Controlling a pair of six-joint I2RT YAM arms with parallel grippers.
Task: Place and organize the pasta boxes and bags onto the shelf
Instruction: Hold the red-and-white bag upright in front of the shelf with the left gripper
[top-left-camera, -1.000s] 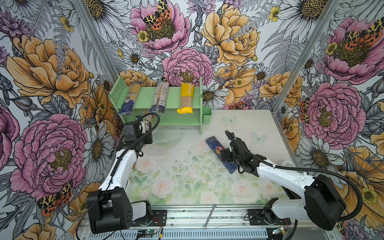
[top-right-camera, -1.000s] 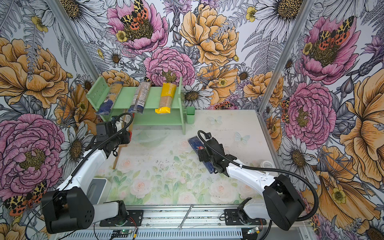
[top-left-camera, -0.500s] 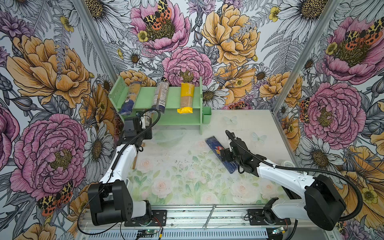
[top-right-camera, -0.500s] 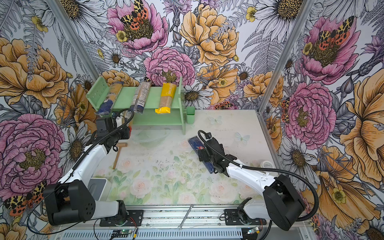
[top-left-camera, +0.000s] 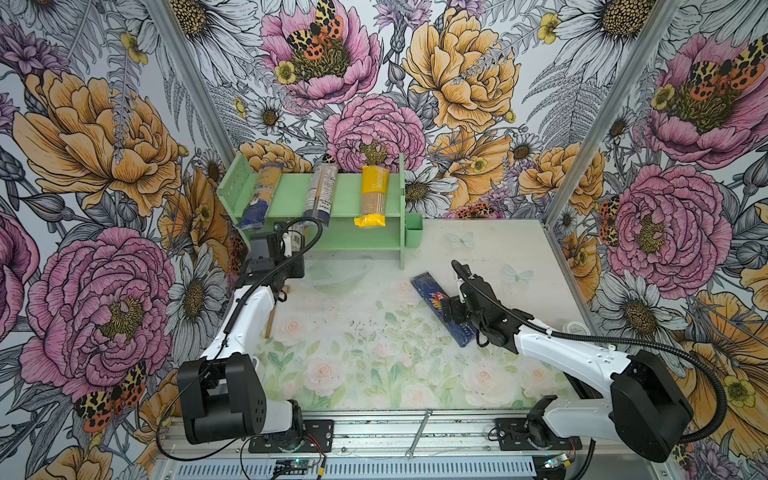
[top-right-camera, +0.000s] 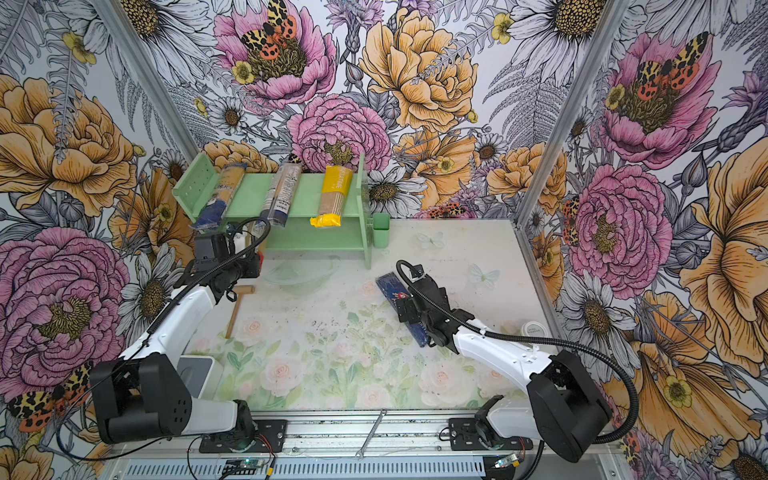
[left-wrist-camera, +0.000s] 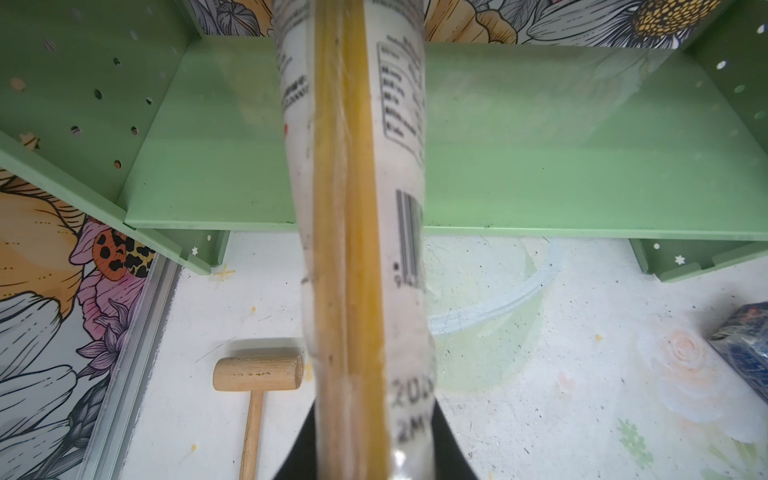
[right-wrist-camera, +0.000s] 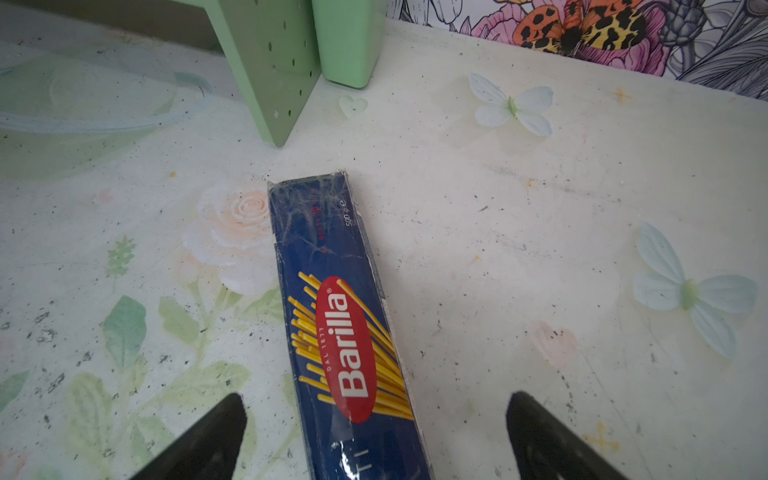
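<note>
Because the left end effector (left-wrist-camera: 374, 451) is clamped on one end of a clear bag (left-wrist-camera: 353, 232), it points into the shelf (left-wrist-camera: 540, 145), probably bound for the lower tier. Jaws apart astride the box (right-wrist-camera: 332, 257), flat on the bench (right-wrist-camera: 519, 249) before the shelf's cup (top-left-camera: 413, 230) end, the right end effector (right-wrist-camera: 374, 440) looks ready to grip. The bag's far end is cut off; whether it touches the shelf is unclear.

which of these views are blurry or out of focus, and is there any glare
Left wrist view: the held clear spaghetti bag sits close to the lens and its print is smeared, while the shelf behind is crisper. Right wrist view: the Barilla box shows a sharp logo, with a small glare patch nearest the camera. Both top views: even light, soft shadows, no blur.
</note>
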